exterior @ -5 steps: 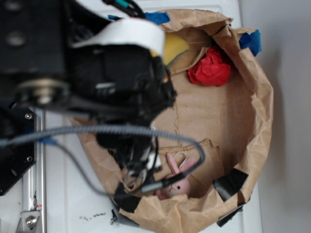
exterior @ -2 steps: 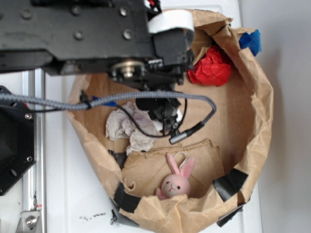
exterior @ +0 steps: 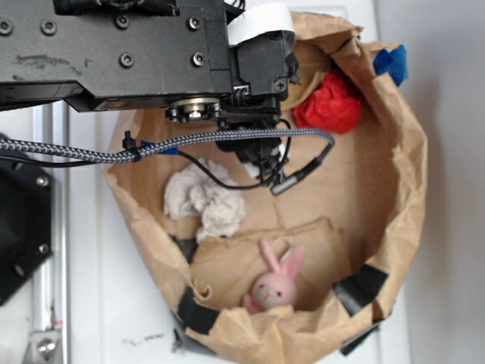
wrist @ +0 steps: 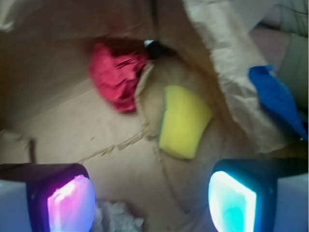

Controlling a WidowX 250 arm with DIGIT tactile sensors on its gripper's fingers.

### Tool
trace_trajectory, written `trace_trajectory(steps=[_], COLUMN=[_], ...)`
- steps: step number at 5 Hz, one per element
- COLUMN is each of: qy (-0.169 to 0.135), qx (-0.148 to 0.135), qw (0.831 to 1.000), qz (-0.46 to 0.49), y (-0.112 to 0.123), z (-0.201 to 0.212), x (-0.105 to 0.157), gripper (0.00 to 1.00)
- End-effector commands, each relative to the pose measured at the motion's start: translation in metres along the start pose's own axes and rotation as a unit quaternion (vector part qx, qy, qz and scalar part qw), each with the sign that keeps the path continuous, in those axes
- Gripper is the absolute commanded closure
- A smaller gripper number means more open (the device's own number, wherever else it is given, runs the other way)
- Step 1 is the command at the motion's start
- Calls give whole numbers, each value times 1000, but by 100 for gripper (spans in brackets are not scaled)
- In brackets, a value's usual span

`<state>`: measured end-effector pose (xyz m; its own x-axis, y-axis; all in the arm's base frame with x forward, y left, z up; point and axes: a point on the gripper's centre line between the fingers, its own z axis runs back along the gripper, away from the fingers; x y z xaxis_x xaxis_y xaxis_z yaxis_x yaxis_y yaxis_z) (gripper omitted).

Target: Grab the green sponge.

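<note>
Beside the red paper wad point(wrist: 117, 76), the green sponge point(wrist: 183, 122) leaned on the bag wall point(wrist: 227, 63); the gripper point(wrist: 152, 203) hung spread apart, nothing between.

Red paper wad point(exterior: 327, 104) seen at paper bag's point(exterior: 405, 189) far wall; off-white cloth wad point(exterior: 204, 199) at centre-left, pink bunny toy point(exterior: 274, 284) nr front; blue tape point(exterior: 392, 61) on rim.

We see a yellow green sponge point(wrist: 182, 122), a red paper wad point(exterior: 327, 105), an off-white cloth wad point(exterior: 203, 200), a pink toy rabbit point(exterior: 276, 283), and blue tape point(exterior: 390, 62) on the brown paper bag point(exterior: 405, 174).
</note>
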<state>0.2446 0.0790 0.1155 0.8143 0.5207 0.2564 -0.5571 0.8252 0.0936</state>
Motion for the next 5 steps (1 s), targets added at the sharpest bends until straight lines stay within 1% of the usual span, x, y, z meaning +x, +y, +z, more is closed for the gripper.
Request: trace_trajectory(steps=[1,3,4,5], qy=[-14,-3,1,16], qx=[36,60,61,40], qw=[996,992,992,995], qz=[78,108,109,86], y=[8,1,3,-2], z=[-8,-23,-26,-29], x=[8,16,17,17], gripper=[0,0,0,0])
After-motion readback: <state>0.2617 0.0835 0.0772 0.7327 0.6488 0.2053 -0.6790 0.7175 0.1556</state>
